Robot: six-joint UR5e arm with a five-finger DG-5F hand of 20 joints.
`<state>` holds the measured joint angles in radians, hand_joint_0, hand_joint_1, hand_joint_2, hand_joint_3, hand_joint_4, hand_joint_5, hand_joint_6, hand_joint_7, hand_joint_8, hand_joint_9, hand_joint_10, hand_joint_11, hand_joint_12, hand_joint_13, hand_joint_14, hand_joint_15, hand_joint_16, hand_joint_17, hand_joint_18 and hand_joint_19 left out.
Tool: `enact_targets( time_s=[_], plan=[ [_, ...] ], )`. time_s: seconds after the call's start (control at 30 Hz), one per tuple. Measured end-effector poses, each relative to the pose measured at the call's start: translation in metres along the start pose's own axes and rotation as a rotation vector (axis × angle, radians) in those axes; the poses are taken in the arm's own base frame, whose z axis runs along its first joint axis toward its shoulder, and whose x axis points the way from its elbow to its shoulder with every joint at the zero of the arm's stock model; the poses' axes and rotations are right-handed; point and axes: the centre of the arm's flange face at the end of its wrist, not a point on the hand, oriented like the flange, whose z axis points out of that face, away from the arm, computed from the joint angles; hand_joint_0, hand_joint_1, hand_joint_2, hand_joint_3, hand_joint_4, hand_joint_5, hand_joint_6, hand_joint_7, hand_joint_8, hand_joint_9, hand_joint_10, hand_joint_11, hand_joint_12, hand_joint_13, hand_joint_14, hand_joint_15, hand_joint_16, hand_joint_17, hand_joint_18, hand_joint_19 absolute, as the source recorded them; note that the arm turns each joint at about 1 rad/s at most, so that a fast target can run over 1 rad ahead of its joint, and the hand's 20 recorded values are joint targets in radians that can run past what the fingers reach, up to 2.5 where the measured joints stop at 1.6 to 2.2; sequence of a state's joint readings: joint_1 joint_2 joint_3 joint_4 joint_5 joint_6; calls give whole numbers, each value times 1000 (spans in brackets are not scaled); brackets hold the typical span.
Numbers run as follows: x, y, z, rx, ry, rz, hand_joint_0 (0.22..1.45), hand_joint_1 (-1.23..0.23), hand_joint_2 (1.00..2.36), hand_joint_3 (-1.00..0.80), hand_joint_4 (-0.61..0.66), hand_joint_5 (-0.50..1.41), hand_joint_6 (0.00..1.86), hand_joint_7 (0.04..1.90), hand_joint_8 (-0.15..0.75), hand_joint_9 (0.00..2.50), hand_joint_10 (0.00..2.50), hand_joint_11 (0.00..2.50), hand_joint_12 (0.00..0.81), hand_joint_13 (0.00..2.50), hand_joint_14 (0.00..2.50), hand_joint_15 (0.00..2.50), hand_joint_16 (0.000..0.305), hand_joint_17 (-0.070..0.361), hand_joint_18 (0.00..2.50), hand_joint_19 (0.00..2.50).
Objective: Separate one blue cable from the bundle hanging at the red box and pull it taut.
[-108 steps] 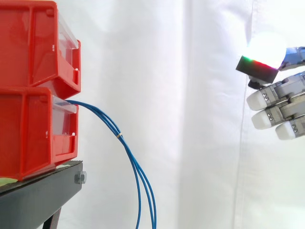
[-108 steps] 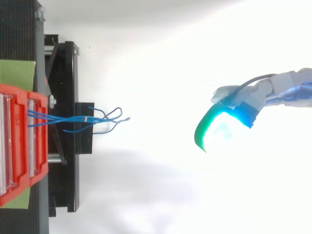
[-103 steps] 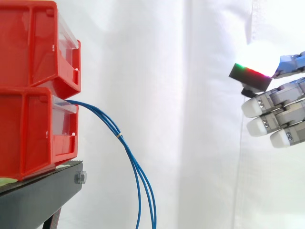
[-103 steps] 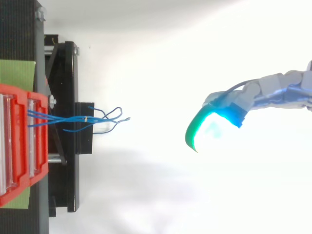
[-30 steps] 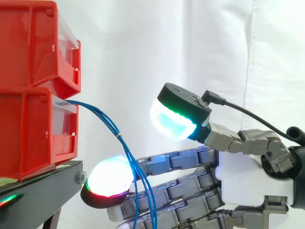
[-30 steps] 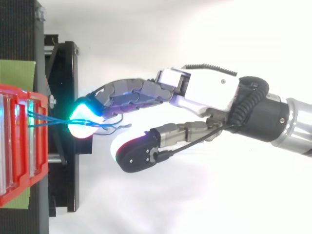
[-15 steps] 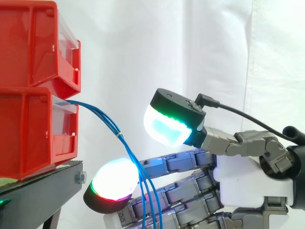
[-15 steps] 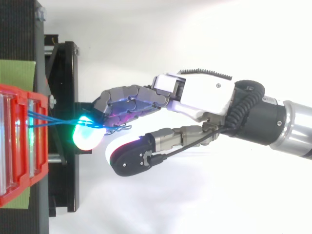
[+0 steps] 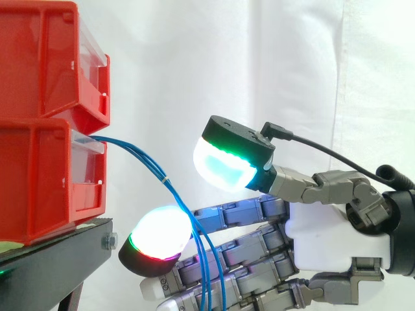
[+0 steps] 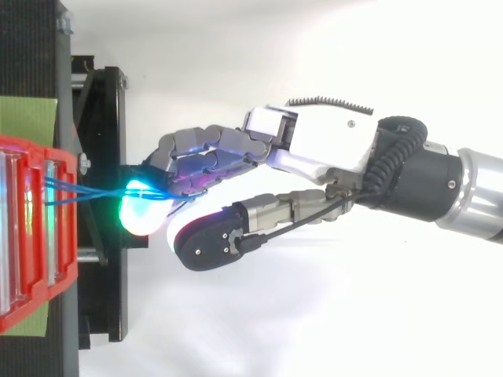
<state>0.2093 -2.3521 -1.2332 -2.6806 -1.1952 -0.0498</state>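
Several thin blue cables [image 9: 139, 155] leave the lower red bin [image 9: 39, 181] and hang down in an arc, bound by a small band. My hand [image 9: 331, 240] reaches in from the right with its fingers stretched under and behind the hanging cables. The cables lie across the fingers [image 9: 227, 249], next to a glowing fingertip [image 9: 159, 240]. The thumb [image 9: 224, 170] hovers above, apart from cables and fingers. From above, the hand [image 10: 322, 149] has its lit fingertip [image 10: 141, 208] against the cables [image 10: 86, 192] by the stand. The hand is open.
A second red bin [image 9: 39, 58] is stacked on the lower one. Both rest on a black stand [image 9: 52, 265] at the left. A green mat [image 10: 27, 114] lies under the bins. A white curtain [image 9: 292, 65] hangs behind.
The hand came in from the right edge to the cables. In the last second the thumb moved left and the fingers nudged the hanging cables slightly rightward.
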Motion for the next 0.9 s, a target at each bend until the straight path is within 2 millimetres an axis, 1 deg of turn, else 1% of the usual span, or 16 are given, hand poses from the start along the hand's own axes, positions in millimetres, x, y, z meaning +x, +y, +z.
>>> enact_targets(
  time_s=[0.1,0.47,0.9],
  plan=[
    [-2,2,1,4,-2,-4,574,-526,1000,-499,347,-117,503,990,330,559,1,55,317,654,8,217,36,80,573,300],
    [7,-1,12,14,5,-40,574,-527,1000,-496,354,-116,503,989,330,560,0,57,320,657,10,223,36,81,571,302],
    [0,0,14,10,15,-34,575,-531,1000,-498,337,-117,503,1023,329,556,2,68,322,663,8,229,36,81,572,299]
  ],
)
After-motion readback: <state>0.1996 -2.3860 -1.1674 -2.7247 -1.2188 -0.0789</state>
